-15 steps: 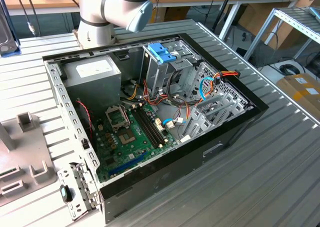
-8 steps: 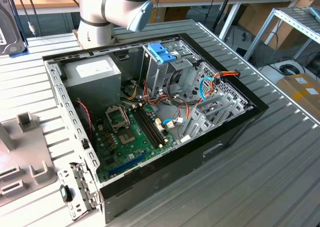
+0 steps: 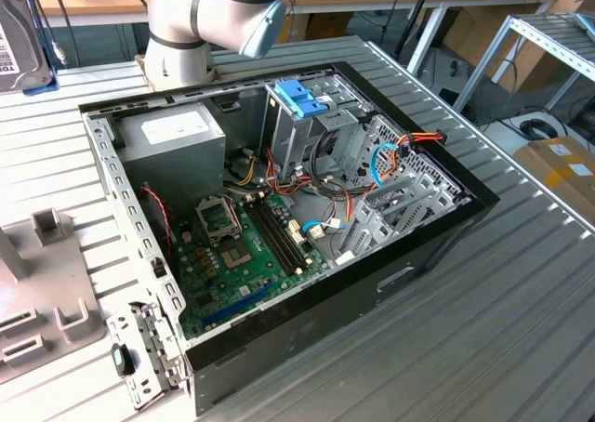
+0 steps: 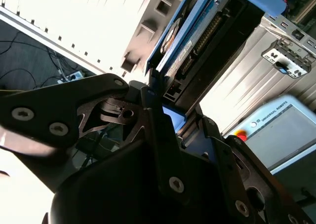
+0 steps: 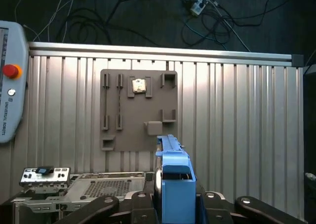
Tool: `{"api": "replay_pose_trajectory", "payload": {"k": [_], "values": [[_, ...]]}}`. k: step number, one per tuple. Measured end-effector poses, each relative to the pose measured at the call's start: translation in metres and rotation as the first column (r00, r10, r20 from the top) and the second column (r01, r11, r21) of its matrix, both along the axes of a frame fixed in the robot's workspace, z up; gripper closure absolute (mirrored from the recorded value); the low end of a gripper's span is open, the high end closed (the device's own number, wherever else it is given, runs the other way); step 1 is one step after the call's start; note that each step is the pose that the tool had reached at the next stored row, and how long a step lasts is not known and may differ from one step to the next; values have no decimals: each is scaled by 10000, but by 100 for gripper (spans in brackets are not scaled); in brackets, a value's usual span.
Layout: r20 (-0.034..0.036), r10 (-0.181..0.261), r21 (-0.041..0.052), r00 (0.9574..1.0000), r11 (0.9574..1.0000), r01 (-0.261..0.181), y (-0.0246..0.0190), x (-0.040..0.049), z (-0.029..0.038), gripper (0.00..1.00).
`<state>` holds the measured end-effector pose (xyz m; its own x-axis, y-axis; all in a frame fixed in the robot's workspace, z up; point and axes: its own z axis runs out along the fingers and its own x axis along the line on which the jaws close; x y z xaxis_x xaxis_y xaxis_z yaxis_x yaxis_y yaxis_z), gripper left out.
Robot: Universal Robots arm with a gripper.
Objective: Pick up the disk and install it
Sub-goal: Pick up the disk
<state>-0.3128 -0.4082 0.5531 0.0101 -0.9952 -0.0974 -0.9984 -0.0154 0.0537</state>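
Since the gripper (image 4: pixel 174 110) is clamped shut on one end of the disk (image 4: pixel 197 41), aloft near the table (image 5: pixel 237 110) edge by the grey fixture plate (image 5: pixel 139 110), that slim hold may let it tilt or slip.

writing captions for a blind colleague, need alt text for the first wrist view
A black robot hand grips a blue-framed rectangular disk edge-on above a ribbed grey metal table. On the table lies a grey plastic fixture plate; part of a metal computer case sits nearby.
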Motion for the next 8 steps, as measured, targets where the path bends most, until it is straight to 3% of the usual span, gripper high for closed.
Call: {"api": "replay_pose_trajectory", "payload": {"k": [8], "values": [[-4, 0, 1, 10000, 10000, 0, -29, 99, -31, 63]]}}
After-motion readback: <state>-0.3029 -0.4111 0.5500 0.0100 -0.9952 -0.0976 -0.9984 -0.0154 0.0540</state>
